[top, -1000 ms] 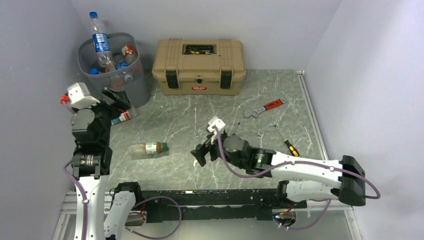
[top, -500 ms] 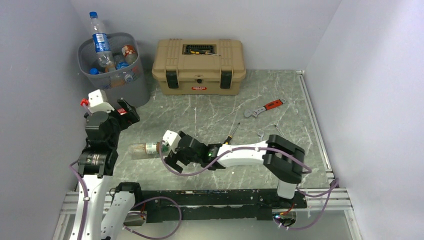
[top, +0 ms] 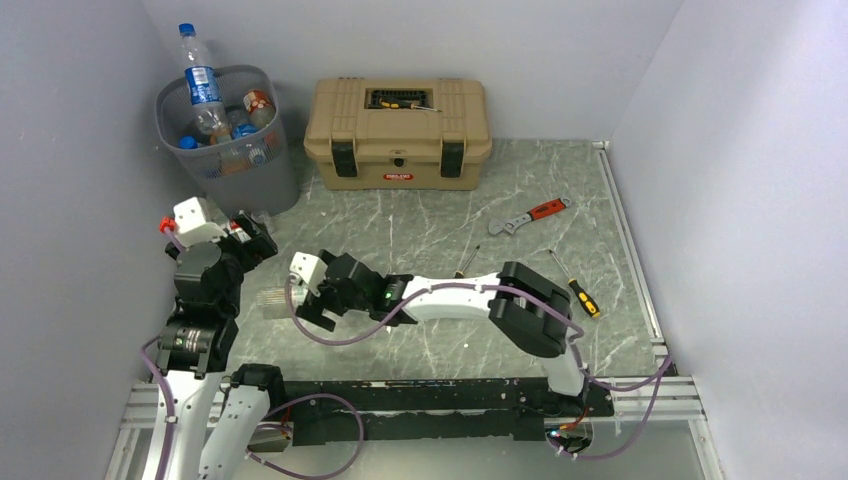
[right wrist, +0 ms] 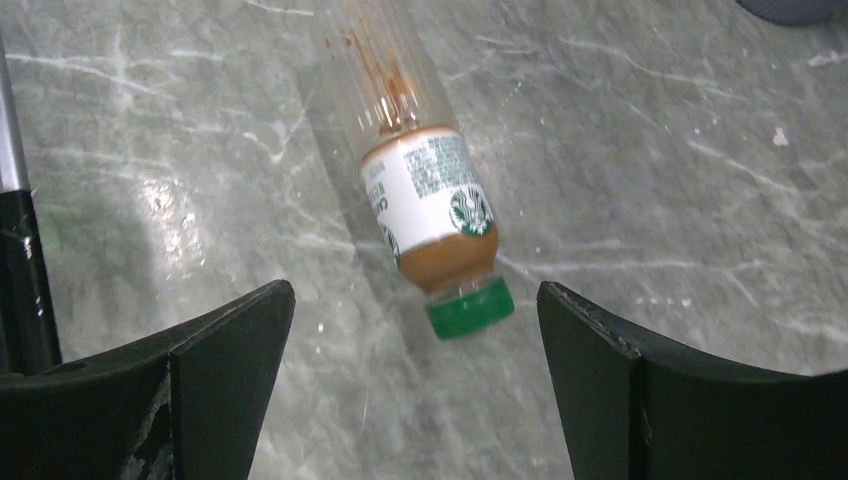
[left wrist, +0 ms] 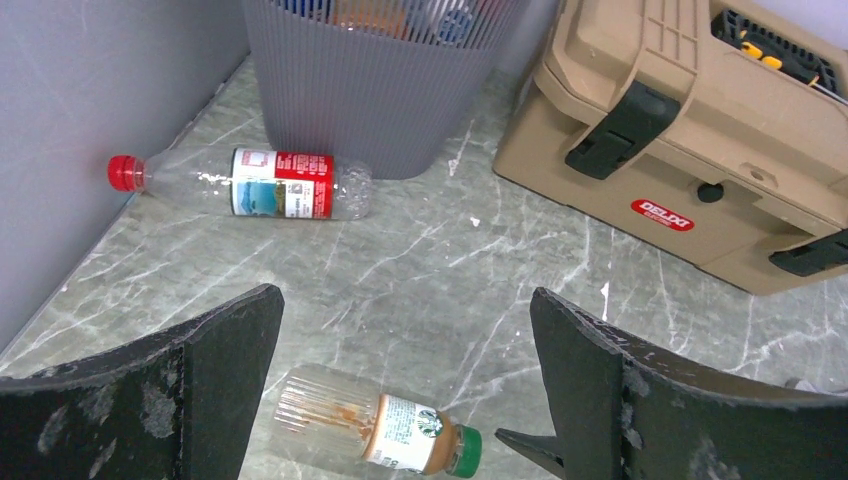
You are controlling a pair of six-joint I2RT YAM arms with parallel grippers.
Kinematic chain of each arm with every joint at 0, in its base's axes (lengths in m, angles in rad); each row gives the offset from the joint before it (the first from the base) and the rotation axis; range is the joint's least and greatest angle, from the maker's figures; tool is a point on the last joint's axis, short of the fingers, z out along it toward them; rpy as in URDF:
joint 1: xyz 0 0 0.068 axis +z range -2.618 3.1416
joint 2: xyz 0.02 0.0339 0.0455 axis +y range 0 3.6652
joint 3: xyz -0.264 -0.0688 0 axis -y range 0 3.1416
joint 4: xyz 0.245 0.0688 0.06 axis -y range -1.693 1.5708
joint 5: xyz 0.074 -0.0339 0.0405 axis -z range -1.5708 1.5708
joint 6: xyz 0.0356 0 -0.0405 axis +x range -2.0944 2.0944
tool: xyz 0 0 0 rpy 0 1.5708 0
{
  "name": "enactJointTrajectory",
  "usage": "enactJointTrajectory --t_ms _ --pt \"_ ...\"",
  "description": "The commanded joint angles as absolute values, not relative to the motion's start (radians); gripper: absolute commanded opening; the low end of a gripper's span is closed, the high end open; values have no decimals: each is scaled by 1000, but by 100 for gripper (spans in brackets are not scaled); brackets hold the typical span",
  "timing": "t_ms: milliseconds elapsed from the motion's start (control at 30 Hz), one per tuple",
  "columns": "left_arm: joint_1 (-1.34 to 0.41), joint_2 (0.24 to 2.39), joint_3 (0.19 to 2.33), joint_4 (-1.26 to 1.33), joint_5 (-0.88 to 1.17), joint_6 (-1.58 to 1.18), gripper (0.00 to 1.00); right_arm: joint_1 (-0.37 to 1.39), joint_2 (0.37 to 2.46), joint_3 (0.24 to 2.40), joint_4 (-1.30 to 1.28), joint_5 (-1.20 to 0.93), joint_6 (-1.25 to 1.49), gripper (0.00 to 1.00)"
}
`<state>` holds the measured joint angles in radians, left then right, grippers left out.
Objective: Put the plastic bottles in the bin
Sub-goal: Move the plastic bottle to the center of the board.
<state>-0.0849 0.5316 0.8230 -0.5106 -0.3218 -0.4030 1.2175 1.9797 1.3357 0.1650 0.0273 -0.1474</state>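
Lying flat, bottle (right wrist: 430, 225) sits before open right jaws.

2 loose bottles (left wrist: 283, 184), 1 bin (top: 262, 178), 1 toolbox (top: 398, 135), 3 screwdrivers (top: 578, 290)

Bottles (top: 203, 85) in the bin (top: 262, 185), toolbox (top: 397, 133) to its right, another bottle (left wrist: 270, 183) just before it.

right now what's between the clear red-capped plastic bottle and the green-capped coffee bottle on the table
Nothing. In the left wrist view only bare grey marble tabletop separates the clear red-capped plastic bottle from the green-capped coffee bottle.
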Motion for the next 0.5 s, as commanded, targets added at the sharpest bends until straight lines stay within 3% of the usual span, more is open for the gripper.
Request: enactJointTrajectory --t_ms 0,467 --pt "-91 537 822 -502 -394 -434 100 1209 2046 1441 160 -46 -178 96" --pt "-95 547 813 -493 -374 -428 99 1191 2260 1675 35 -46 -203 94"
